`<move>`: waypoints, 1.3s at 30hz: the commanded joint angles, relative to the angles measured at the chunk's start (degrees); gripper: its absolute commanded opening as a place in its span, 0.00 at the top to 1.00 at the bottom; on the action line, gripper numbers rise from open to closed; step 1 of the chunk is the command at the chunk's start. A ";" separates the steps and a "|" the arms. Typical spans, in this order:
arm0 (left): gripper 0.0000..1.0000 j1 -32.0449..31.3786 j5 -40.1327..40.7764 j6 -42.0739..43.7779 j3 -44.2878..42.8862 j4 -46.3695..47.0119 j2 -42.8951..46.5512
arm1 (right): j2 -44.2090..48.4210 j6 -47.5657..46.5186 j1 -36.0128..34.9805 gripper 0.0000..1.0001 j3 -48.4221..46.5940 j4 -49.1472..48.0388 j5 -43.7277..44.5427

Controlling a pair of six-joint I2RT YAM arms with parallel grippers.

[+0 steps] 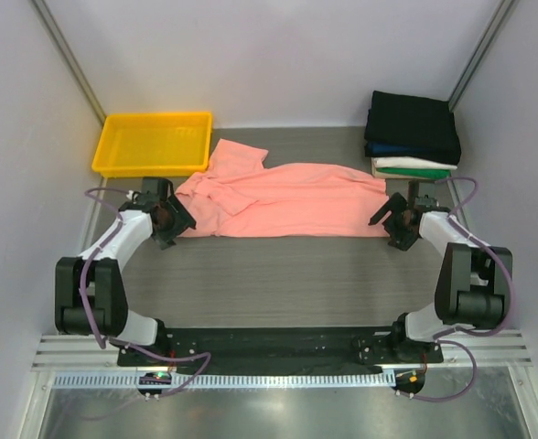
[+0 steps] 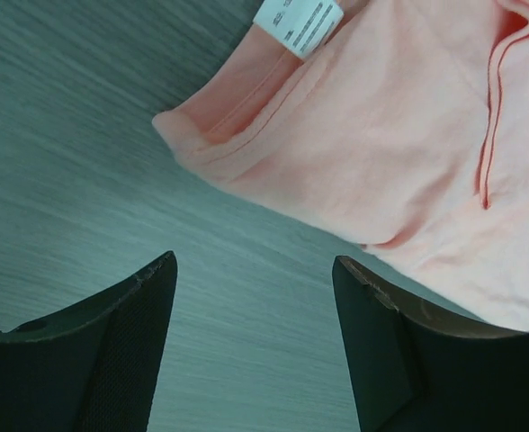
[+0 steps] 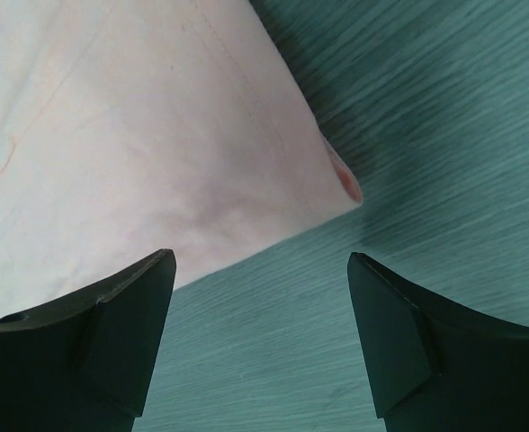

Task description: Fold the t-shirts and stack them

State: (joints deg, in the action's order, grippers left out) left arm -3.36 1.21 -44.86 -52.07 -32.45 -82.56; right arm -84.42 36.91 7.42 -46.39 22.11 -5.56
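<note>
left hand (image 2: 254,270) and right hand (image 3: 262,261) spread, empty, at either end of the rumpled salmon-pink cotton t-shirt (image 1: 287,199) on the grey worktop (image 1: 278,274), so a grab might catch just one layer, skewing the fold

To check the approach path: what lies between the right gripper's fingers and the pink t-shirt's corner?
Only bare table, as the right wrist view shows. The right gripper is open and holds nothing; the pink t-shirt lies just ahead of it.
</note>
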 commanded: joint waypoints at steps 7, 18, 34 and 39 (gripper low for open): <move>0.29 0.19 2.83 -0.58 -3.12 8.45 -6.90 | -6.36 -1.49 1.45 0.21 -3.53 -6.72 -2.17; 1.00 0.81 -3.25 -0.05 -18.38 5.13 -15.09 | -8.84 -0.69 1.98 0.99 -10.81 -5.07 -5.77; 1.00 0.89 13.20 -3.28 1.24 -15.18 31.65 | 19.38 5.01 4.26 0.99 6.91 8.13 3.28; 0.84 -0.42 14.78 -13.23 12.16 -20.73 51.22 | 27.44 8.53 5.50 0.81 17.03 7.77 1.88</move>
State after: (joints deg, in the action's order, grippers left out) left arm -3.05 10.61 -51.09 -41.32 -48.97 -40.58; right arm -62.92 42.39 11.94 -30.74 29.95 -6.13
